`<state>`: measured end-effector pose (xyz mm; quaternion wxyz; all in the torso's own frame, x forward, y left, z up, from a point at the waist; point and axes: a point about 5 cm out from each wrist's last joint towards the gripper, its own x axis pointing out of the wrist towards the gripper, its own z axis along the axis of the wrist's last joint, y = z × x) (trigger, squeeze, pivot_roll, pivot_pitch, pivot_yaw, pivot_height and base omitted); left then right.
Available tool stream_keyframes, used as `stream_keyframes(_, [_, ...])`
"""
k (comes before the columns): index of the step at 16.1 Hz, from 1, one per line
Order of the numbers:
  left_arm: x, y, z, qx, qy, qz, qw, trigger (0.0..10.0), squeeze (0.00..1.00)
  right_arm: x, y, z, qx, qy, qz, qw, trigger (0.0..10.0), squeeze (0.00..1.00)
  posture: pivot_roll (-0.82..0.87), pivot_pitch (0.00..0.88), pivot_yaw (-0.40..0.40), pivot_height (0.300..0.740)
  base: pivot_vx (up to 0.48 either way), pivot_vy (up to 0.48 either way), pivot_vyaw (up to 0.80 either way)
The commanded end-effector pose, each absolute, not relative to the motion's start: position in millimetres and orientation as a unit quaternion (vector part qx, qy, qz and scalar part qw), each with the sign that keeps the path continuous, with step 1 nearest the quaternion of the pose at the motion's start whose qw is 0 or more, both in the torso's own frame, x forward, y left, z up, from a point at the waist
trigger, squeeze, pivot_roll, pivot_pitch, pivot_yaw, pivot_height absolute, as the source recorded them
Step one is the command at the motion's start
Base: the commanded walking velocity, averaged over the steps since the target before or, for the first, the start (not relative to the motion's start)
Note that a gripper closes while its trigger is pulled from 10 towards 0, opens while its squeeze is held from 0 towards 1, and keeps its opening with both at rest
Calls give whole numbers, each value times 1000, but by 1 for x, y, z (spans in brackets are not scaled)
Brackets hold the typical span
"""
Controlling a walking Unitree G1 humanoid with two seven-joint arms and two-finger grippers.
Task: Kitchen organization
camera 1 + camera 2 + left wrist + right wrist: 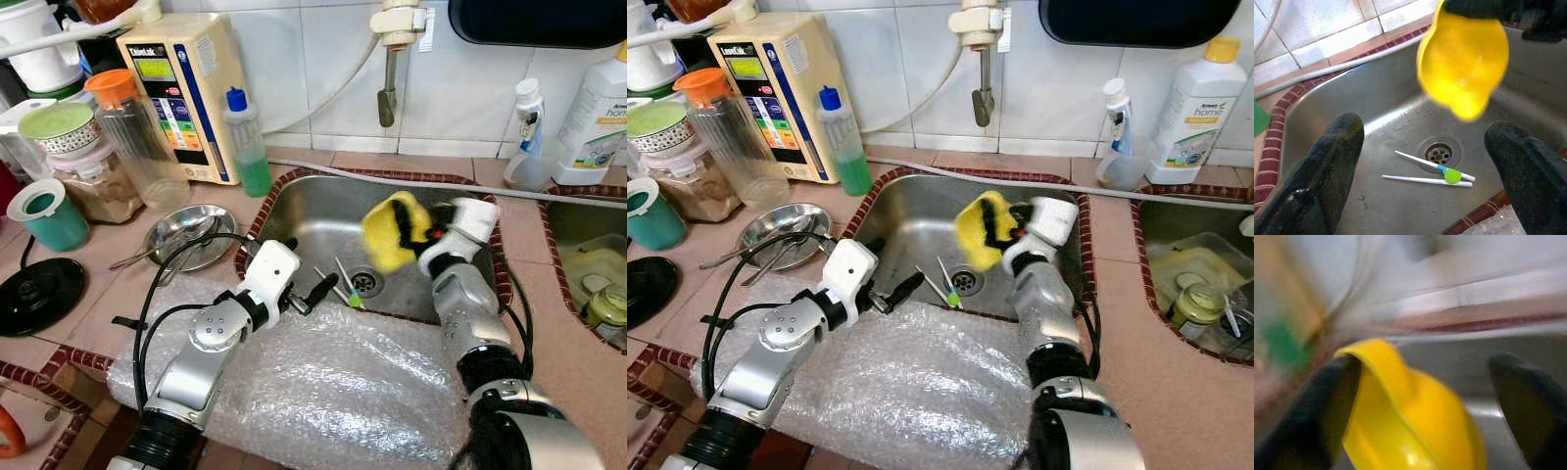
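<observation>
A yellow bowl hangs tilted in the air over the steel sink, blurred in the right wrist view. My right gripper reaches over the sink's right rim. Its fingers stand wide apart, and the bowl's rim lies against one finger. My left gripper is open at the sink's front left edge and points into the basin. Two white sticks joined by a green clip lie beside the drain.
Bubble wrap covers the counter in front of the sink. A metal dish with a spoon, a green soap bottle, jars and a teal cup stand at the left. A tap hangs above; a second basin lies at the right.
</observation>
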<state>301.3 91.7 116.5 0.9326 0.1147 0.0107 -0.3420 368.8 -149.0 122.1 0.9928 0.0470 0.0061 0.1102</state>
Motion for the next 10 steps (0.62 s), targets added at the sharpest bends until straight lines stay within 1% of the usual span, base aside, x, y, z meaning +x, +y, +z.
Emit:
stream_keyframes(1, [303, 93, 117, 126, 10, -339, 932, 10000, 0, 365, -129, 104, -60, 77, 177, 979, 10000, 957, 100, 0, 131, 740, 0, 0, 0])
stream_keyframes(2, [302, 93, 117, 127, 10, -341, 932, 10000, 0, 367, -128, 110, -20, 62, 172, 983, 10000, 576, 100, 0, 133, 740, 0, 0, 0])
stream_keyframes(3, [302, 93, 117, 128, 10, -342, 931, 10000, 0, 368, -130, 113, 9, 59, 159, 985, 10000, 27, 100, 0, 133, 740, 0, 0, 0])
stream_keyframes(4, [302, 93, 117, 129, 10, -342, 931, 10000, 0, 368, -127, 109, 31, 88, 175, 980, 10000, 0, 100, 0, 134, 740, 0, 0, 0])
stream_keyframes(5, [302, 93, 117, 130, 11, -343, 930, 10000, 0, 367, -125, 109, 36, 93, 181, 978, 10000, 0, 101, 0, 134, 740, 0, 0, 0])
stream_keyframes(6, [302, 93, 116, 130, 11, -343, 930, 10000, 0, 369, -126, 110, 69, 96, 167, 979, 10000, 0, 101, 0, 134, 740, 0, 0, 0])
stream_keyframes(7, [302, 93, 116, 130, 12, -345, 929, 10000, 0, 369, -130, 104, 45, 125, 155, 979, 10000, 0, 101, 0, 133, 740, 0, 0, 0])
stream_keyframes(8, [302, 93, 116, 129, 13, -347, 929, 10000, 0, 366, -127, 101, -6, 131, 182, 974, 10000, 0, 102, 0, 134, 740, 0, 0, 0])
stream_keyframes(10, [301, 92, 116, 128, 13, -352, 927, 10000, 0, 361, -123, 96, -66, 137, 225, 963, 10000, 0, 103, 0, 133, 740, 0, 0, 0])
